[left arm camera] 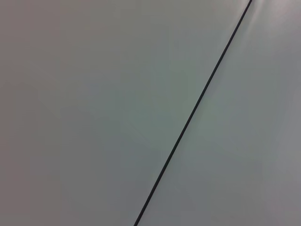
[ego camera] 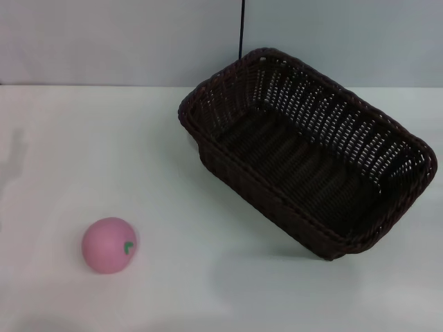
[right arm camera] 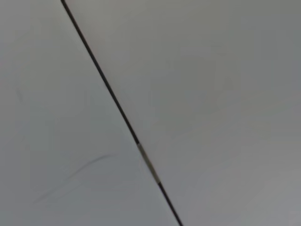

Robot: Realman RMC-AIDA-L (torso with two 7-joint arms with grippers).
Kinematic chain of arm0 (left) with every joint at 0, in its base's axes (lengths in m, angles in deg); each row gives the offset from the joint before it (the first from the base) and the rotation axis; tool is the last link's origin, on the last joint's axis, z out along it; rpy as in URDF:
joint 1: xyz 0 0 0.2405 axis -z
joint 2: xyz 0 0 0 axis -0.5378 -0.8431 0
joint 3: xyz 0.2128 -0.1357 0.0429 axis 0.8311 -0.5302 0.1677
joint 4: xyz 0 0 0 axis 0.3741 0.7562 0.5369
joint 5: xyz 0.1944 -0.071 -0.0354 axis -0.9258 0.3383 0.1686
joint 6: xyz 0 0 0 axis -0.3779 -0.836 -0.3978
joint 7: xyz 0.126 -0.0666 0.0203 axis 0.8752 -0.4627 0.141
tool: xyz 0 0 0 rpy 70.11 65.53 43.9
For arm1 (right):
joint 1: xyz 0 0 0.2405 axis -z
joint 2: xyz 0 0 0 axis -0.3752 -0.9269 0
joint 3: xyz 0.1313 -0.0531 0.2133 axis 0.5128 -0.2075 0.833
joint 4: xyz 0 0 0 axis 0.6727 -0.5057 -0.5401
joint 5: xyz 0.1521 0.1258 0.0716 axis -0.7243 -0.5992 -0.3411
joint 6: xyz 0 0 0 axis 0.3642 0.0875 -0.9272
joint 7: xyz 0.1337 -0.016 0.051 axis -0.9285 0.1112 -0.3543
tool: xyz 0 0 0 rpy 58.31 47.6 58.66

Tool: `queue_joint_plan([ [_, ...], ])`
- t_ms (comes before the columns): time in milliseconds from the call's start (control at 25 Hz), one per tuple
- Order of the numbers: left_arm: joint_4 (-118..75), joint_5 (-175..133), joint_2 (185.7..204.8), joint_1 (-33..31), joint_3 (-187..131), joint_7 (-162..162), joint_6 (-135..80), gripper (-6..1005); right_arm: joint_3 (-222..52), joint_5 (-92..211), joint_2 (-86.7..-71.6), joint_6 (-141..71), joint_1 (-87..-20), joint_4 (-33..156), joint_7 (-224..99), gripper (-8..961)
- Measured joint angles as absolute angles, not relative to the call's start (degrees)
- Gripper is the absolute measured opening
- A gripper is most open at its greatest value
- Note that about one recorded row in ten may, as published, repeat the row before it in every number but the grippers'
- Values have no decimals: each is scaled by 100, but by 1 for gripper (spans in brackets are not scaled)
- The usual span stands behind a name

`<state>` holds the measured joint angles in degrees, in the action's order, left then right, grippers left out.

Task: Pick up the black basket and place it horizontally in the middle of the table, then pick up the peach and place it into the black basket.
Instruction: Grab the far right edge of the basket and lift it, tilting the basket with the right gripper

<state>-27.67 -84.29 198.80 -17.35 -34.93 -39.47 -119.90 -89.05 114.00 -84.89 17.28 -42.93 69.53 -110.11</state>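
Observation:
The black basket (ego camera: 311, 149) is a large dark woven wicker basket. It lies at an angle on the white table (ego camera: 208, 277), at the right and towards the back, and it is empty. The peach (ego camera: 109, 245) is a small pink ball with a green leaf mark. It sits on the table at the front left, well apart from the basket. Neither gripper shows in any view. The two wrist views show only a plain pale surface crossed by a thin dark line.
A pale wall (ego camera: 118, 41) rises behind the table's far edge. A thin dark vertical line (ego camera: 241, 28) runs down the wall just behind the basket. A faint shadow falls on the table at the far left (ego camera: 15, 155).

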Motion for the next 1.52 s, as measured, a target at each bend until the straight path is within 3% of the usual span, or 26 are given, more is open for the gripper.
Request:
queue_joint_plan([
  [160,-2812,-8426,19877,-1733,-3546,-3947,-11980,806,-9084,11407,-8498,1667,-4359,7014,-10983,618],
  [360,-2842,-8425,19879,-1722,-3572,-3949,-11990,804,-9152,11409,-8510,1979,-4365,7070,-10775,676],
  [600,-2845,-8426,19891,-1639,-3572,-3750,-12054,800,-9464,11599,-8450,2895,-4231,7356,-11144,676],
  [800,-2844,-8438,19898,-1610,-3552,-3714,-12027,798,-10381,12758,-8373,3072,-4077,9041,-13207,676],
  [840,-2844,-8458,19896,-1613,-3530,-3713,-11991,797,-10536,13634,-8266,3236,-4114,9887,-14384,675],
  [880,-2844,-8466,19897,-1622,-3523,-3716,-11965,796,-10536,13634,-8266,3236,-4114,9887,-14384,675],
  [920,-2844,-8467,19898,-1630,-3522,-3722,-11952,796,-10549,14511,-8118,3591,-4274,10608,-15431,675],
  [960,-2844,-8468,19898,-1638,-3520,-3736,-11922,795,-10549,14511,-8118,3591,-4274,10608,-15431,675],
  [1000,-2843,-8468,19899,-1647,-3518,-3760,-11866,795,-10502,15033,-8023,3885,-4414,10931,-15938,675],
  [1040,-2847,-8469,19899,-1649,-3516,-3780,-11815,794,-10359,15989,-7817,4479,-4804,11492,-16723,675],
  [1080,-2847,-8469,19899,-1649,-3516,-3780,-11815,793,-10359,15989,-7817,4479,-4804,11492,-16723,675],
  [1280,-2902,-8470,19890,-1658,-3499,-3849,-11570,791,-10196,18437,-7371,5652,-6089,11872,-17695,675],
  [1320,-2906,-8470,19894,-1660,-3494,-3853,-11462,790,-10318,19336,-7279,5850,-6604,11770,-17802,675],
  [1520,-3033,-8481,19889,-1678,-3492,-3856,-11255,787,-11110,19977,-7285,5882,-7071,11596,-17888,675],
])
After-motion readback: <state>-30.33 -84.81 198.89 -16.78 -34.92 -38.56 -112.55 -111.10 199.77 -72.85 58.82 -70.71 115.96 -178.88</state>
